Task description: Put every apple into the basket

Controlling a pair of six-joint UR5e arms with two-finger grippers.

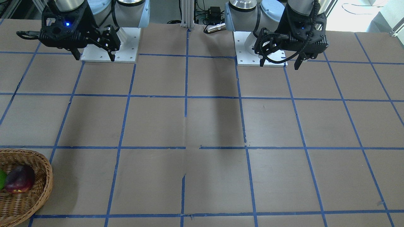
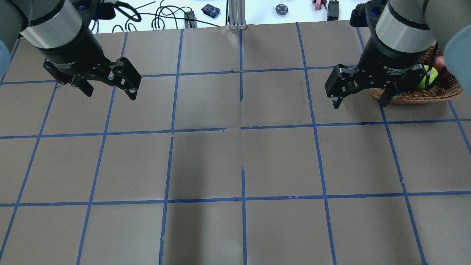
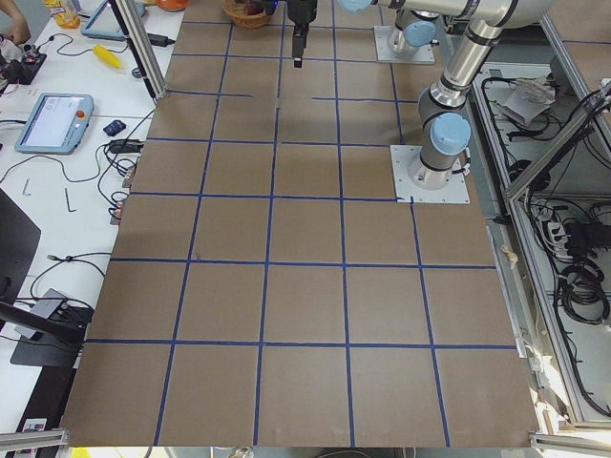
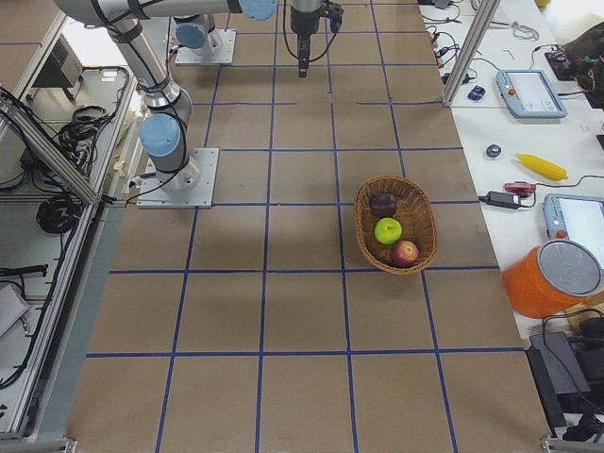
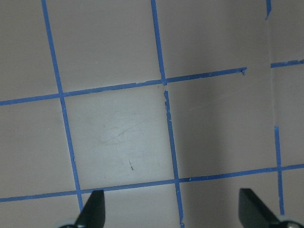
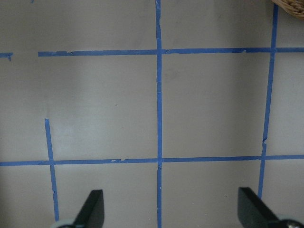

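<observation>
Exterior right: oval tan wicker basket (image 4: 394, 180), well apart from both empty, spread jaws, holds red apple (image 4: 405, 252), lime-green apple (image 4: 388, 230), maroon apple (image 4: 382, 204); advise keeping clear.

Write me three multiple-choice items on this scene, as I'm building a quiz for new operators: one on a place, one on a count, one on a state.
1. Where is the lime-green apple?
A. on the bare table
B. in the wicker basket, between the other two apples
C. held up by an arm

2. How many apples lie in the wicker basket?
A. one
B. two
C. three

3. What state is the left gripper in?
A. open and empty
B. shut on an apple
C. shut on nothing

Answers:
1 B, since the exterior right view shows it in the basket between the maroon apple and the red apple.
2 C, since that same view shows all three inside the rim.
3 A, since the left wrist view shows its fingers wide apart with nothing held between them.
</observation>
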